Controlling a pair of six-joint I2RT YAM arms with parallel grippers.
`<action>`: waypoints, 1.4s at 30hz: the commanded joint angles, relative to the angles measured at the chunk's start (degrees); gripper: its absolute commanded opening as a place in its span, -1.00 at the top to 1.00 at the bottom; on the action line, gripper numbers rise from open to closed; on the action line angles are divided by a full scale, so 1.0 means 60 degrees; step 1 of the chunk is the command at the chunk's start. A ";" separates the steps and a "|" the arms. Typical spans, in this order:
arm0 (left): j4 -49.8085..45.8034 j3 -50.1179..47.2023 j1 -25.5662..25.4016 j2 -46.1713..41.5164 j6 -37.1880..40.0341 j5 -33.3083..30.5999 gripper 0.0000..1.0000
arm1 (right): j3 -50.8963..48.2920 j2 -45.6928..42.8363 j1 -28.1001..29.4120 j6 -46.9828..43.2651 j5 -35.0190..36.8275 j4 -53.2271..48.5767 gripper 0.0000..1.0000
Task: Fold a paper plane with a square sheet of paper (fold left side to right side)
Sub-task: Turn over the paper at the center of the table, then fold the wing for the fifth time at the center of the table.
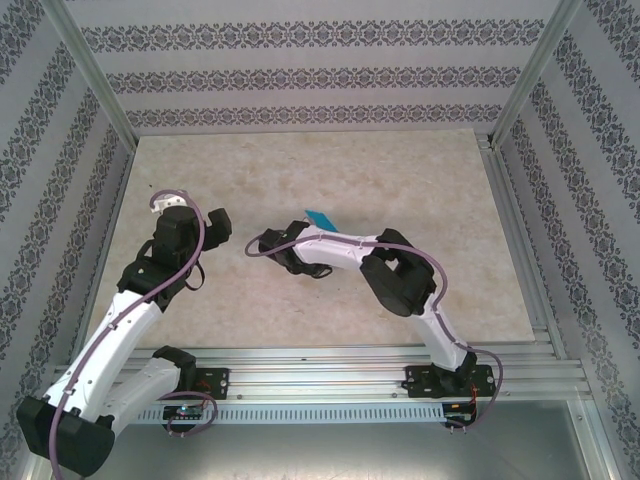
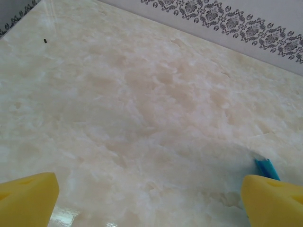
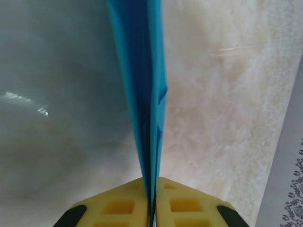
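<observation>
on the table [image 1: 420, 170], seen from the top camera: the left arm is bent over the left part of the marbled surface, and the left gripper [image 1: 214, 224] hangs above bare tabletop. the right arm [image 1: 345, 250] reaches across to the middle of the table. a small piece of cyan-blue paper, the paper plane [image 1: 320, 217], shows at the far end of that arm, just beyond the wrist. the finger positions of either hand cannot be read at this distance. patterned walls [image 1: 300, 40] enclose the table on three sides.

left wrist camera: the two yellow fingers [image 2: 28, 198] sit at opposite bottom corners of the picture, spread wide, with only bare marble between them. nothing is in the grasp. a blue tip of the paper plane [image 2: 267, 168] shows just above the finger in the bottom right corner; whether it touches that finger cannot be told.

right wrist camera: the right gripper [image 3: 152, 189] has its yellow pads [image 3: 118, 203] drawn in narrow, with the folded paper plane [image 3: 142, 85] pinched between them. the paper stands on edge and runs straight away from the pads, several layers visible, above the table. contact of its far end with the surface cannot be judged.
</observation>
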 commanded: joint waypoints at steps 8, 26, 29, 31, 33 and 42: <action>0.0725 -0.0382 0.0346 0.0610 0.0294 0.2459 -0.96 | -0.1849 -0.3719 0.0189 -0.0422 -0.2839 0.1512 -0.15; 0.6712 0.0715 -0.1195 0.7839 -0.1947 0.8021 -0.76 | -0.9251 -1.1316 -0.4886 -0.0247 -0.9569 0.8513 -0.31; 0.6947 0.1272 -0.1316 0.8827 -0.2152 0.8036 -0.64 | -0.9737 -1.1462 -0.5522 -0.0263 -1.0275 0.8583 -0.30; 0.6961 0.1600 -0.1335 0.9312 -0.2187 0.8010 -0.53 | -1.0010 -1.1483 -0.5807 -0.0243 -1.0574 0.8662 -0.29; 0.6765 0.1874 -0.1323 0.9646 -0.2142 0.7866 -0.47 | -1.0219 -1.1479 -0.6005 -0.0212 -1.0769 0.8772 -0.28; 0.6833 0.2495 -0.1309 1.0514 -0.1816 0.8323 0.34 | -1.0888 -1.0784 -0.6984 0.0163 -1.2585 1.0114 -0.02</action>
